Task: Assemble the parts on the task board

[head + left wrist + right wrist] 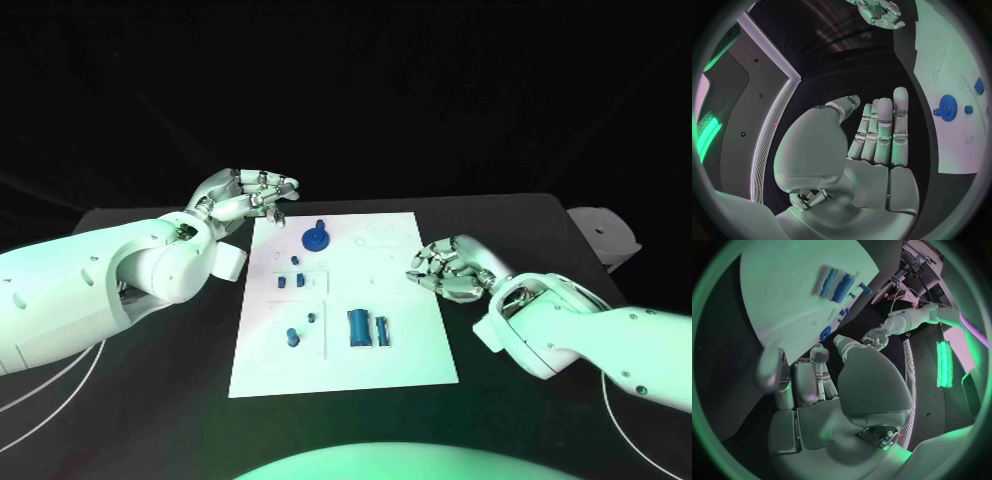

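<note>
The left hand (248, 197) hangs at the task board's (411, 350) far left corner, off its edge. In the left wrist view its fingers (879, 131) stand straight and together, thumb apart, holding nothing; this looks like a ready stance beside the board, not a reach.

On the board, the blue gear (316, 239) sits near the far edge, closest to the left hand. Small blue pegs (291, 281) lie toward the middle. 2 blue cylinders lie flat near the board's near edge.

The right hand (451, 268) hovers at the board's right edge, level with its middle. Its fingers are curled inward in the head view; I see nothing between them.

The left wrist view shows the gear's (947, 106) teeth, unreadable from the head view. The right wrist view shows the right hand's fingers (802, 385) part-curled and bare, with the cylinders (836, 285) beyond.
</note>
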Tool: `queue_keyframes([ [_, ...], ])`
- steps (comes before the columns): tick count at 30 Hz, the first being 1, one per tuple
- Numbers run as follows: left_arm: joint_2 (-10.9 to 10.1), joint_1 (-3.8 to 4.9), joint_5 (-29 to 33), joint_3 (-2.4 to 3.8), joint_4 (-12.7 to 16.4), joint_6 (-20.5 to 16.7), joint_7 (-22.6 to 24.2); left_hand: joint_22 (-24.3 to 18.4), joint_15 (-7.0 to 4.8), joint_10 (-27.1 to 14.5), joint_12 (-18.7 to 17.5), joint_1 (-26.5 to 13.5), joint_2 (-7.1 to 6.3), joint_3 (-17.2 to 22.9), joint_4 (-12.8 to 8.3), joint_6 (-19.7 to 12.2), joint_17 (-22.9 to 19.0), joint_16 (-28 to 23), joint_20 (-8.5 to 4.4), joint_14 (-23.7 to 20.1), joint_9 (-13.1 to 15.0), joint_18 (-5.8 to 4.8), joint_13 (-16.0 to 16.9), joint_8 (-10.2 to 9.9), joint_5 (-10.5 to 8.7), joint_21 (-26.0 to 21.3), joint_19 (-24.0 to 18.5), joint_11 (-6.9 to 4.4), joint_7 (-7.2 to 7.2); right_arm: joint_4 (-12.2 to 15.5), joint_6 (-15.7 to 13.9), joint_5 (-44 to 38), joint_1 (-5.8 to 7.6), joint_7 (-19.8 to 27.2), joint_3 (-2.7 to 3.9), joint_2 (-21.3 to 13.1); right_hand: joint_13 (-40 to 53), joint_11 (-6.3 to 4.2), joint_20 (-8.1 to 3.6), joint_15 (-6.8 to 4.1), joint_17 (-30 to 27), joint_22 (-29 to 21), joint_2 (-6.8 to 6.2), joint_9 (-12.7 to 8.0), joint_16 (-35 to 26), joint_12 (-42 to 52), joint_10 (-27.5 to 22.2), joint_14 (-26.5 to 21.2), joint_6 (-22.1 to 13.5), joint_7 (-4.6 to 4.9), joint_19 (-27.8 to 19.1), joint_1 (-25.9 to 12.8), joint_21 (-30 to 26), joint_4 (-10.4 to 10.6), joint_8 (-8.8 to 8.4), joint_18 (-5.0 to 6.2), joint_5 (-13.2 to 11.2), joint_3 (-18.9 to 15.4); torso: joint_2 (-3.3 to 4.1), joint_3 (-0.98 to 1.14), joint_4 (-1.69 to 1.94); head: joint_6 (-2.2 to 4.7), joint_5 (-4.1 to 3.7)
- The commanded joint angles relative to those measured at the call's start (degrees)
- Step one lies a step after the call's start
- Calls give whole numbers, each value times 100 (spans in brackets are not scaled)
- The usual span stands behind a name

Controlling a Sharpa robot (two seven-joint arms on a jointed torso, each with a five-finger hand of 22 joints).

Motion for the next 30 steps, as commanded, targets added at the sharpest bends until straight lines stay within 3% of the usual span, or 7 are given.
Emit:
queue_keyframes([
  [1, 109, -13, 401, -7, -202, 33, 432, -25, -8, 27, 32, -53, -26, -69, 17, -19, -21, -4, 14, -79, 11, 86, 5, 35, -26, -62, -19, -50, -28, -405, 369, 2293, 98, 1557, 14, 140, -451, 55, 74, 77, -976, -612, -2, -68, -1107, -466, -387, -657, -89, 55, -491, 182, -1340, 24, -45, 146, -60, 8, -169, -72, -24, 189, -7],
  [11, 546, -184, 875, -21, -999, -203, 806, -1484, 305, 87, -602, 195, -39, -203, 313, -228, -1214, -2955, 337, -1052, -5, 48, -454, 24, -17, -2321, -711, 118, 72, -2025, 1230, 3940, 263, 2364, 117, 936, -3817, 509, 723, 707, -2745, -3590, -13, -770, -4555, -2691, -575, -1981, -169, 294, -1420, 596, -3406, -35, -584, 149, -515, 275, -400, -121, -19, 600, 77],
  [20, 857, -402, 1072, -15, -1431, -191, 1023, -2751, 607, -41, -1280, 369, -15, -268, 326, -520, -1591, -4660, 844, -1332, -193, 75, -608, -73, -8, -4079, -1090, 308, 113, -2741, 1626, 4270, 279, 2591, 167, 1428, -4974, 540, 791, 767, -3449, -4855, 110, -1121, -5185, -3119, -226, -1775, 8, 274, -1327, 634, -3394, -87, -842, 162, -511, 105, -456, -88, 3, 748, 113],
  [21, 805, -388, 834, -22, -1381, -172, 701, -3626, -277, -5703, -2193, -2059, 1088, -2925, -608, -5189, -2501, -6894, -779, -6087, -1881, -971, -974, -1413, -1283, -4879, -5938, -728, -1081, -2658, 1178, 3886, 280, 2247, 164, 1380, -6001, -395, -546, 39, -5527, -6926, 924, -3718, -6126, -3686, -6002, -7476, -4871, -837, -7102, -1836, -3763, -1604, -1759, -892, -1182, -1785, -430, -106, -15, 705, 104],
  [25, 805, -406, 838, -13, -1313, -285, 712, -3626, -277, -5703, -2193, -2699, 1088, -2925, -608, -5189, -2501, -6894, -779, -6087, -1881, -971, -974, -1413, -1283, -4879, -5938, -728, -1081, -2552, 1064, 3974, 248, 2311, 200, 1359, -6001, -395, -546, 39, -5527, -6926, 924, -3718, -6126, -3686, -6002, -7476, -4871, -837, -7102, -2497, -3763, -1604, -1759, -892, -1182, -1785, -449, -83, 43, 757, 90],
  [29, 804, -452, 847, 11, -1138, -579, 739, -3626, -277, -5703, -2193, -3387, 1088, -2925, -608, -5189, -2501, -6894, -779, -6087, -1881, -971, -974, -1413, -1283, -4879, -5938, -728, -1081, -2281, 771, 4200, 165, 2475, 291, 1303, -6001, -395, -546, 39, -5527, -6926, 924, -3718, -6126, -3686, -6002, -7476, -4871, -837, -7102, -3199, -3763, -1604, -1759, -892, -1182, -1785, -497, -22, 189, 891, 54],
  [30, 803, -477, 853, 23, -1045, -737, 753, -3626, -277, -5703, -2193, -7612, 1088, -2925, -608, -5189, -2501, -6894, -779, -6087, -1881, -971, -974, -1413, -1283, -4879, -5938, -728, -1081, -2135, 613, 4322, 121, 2563, 341, 1274, -6001, -395, -546, 39, -5527, -6926, 924, -3718, -6126, -3686, -6002, -7476, -4871, -837, -7102, -3439, -3763, -1604, -1759, -892, -1182, -1785, -521, 7, 260, 956, 37],
])
